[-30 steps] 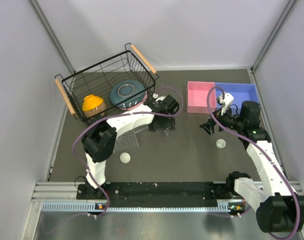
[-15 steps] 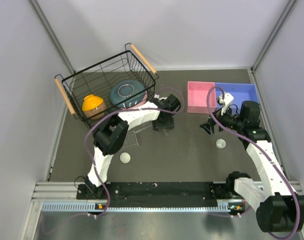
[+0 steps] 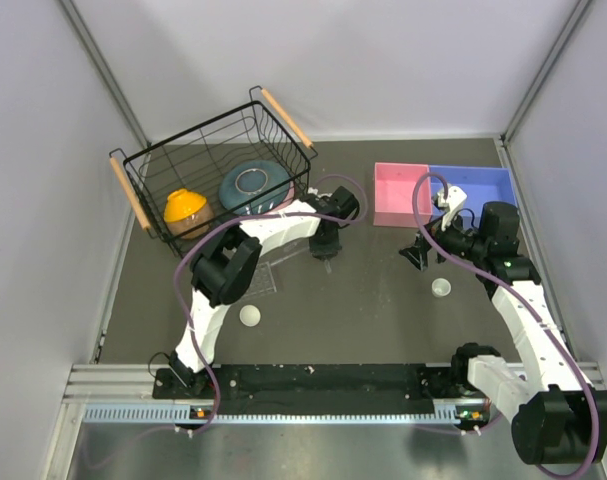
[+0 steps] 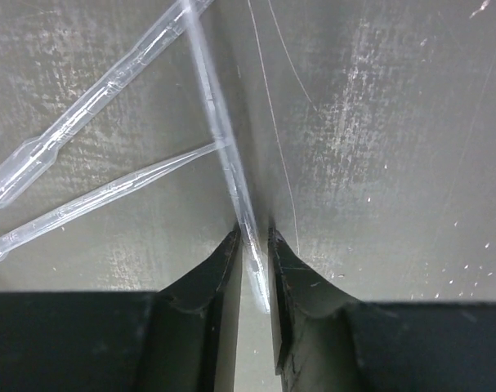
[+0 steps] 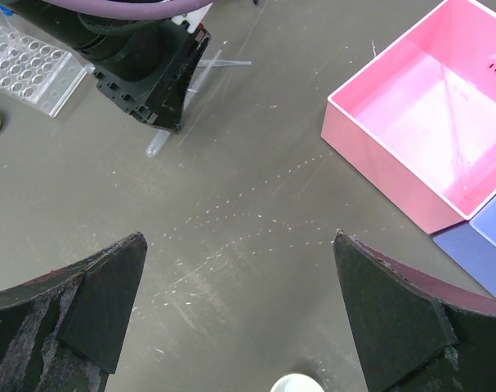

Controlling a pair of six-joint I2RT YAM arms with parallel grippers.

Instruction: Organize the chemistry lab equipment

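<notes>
left gripper [image 4: 253, 241] jaws drawn in from wide, now closing around thin clear rod [image 4: 223, 139] flat on tabletop [image 4: 378, 163]; two more rods [image 4: 92, 82] just beside. right gripper [image 5: 238, 238] jaws gaping, empty. likely about to lift.

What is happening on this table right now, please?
The left gripper is down at the table, its jaws narrow on either side of one thin clear rod; whether they already pinch it, I cannot tell. Two more rods lie beside it. The right gripper hangs wide open and empty over bare table near the pink bin. A white cup sits loose below it.
</notes>
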